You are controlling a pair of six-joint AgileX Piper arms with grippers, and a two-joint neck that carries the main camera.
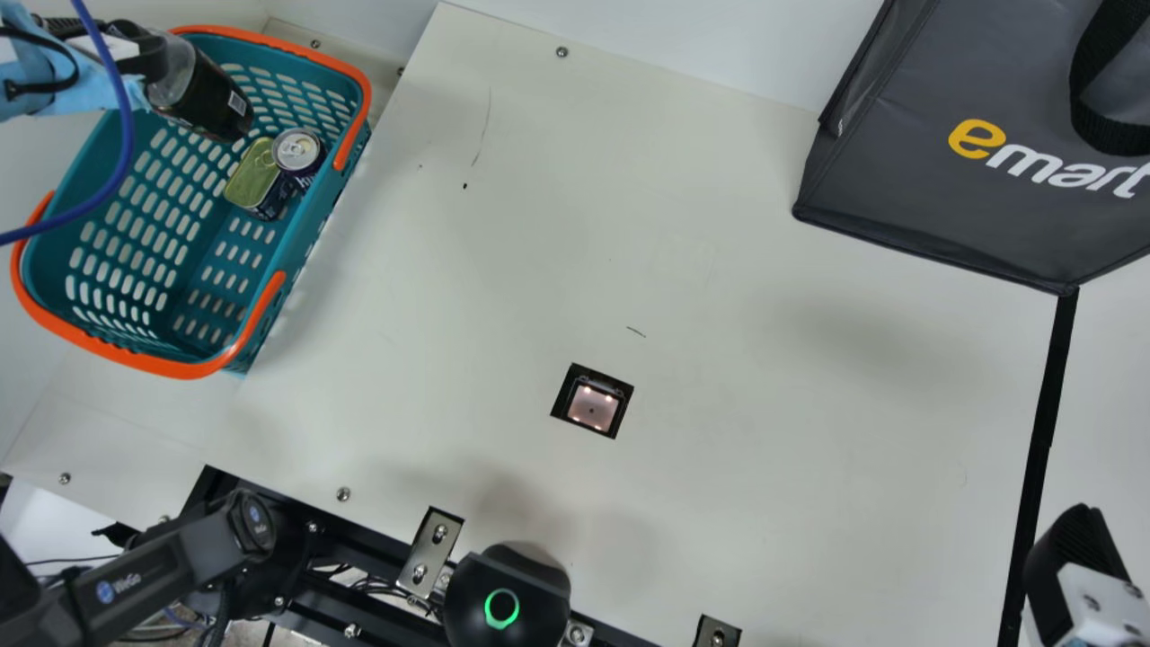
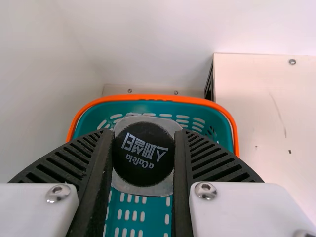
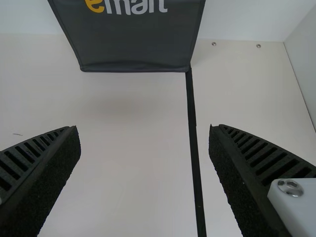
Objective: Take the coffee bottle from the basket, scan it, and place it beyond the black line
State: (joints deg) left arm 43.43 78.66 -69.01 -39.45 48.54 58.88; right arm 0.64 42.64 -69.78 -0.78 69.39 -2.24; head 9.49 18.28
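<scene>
Coffee bottle [image 1: 214,101] in left gripper [image 1: 154,61], over basket [image 1: 153,361], cans [image 1: 297,150] inside

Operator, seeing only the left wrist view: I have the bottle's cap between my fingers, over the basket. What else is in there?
Observer: The main view shows a flat tin and a round can in the basket.
Operator: Is the scanner lit?
Observer: Yes, small lights glow in the scanner.
Operator: And the right gripper?
Observer: The right wrist view shows the right gripper open, holding nothing.
</scene>
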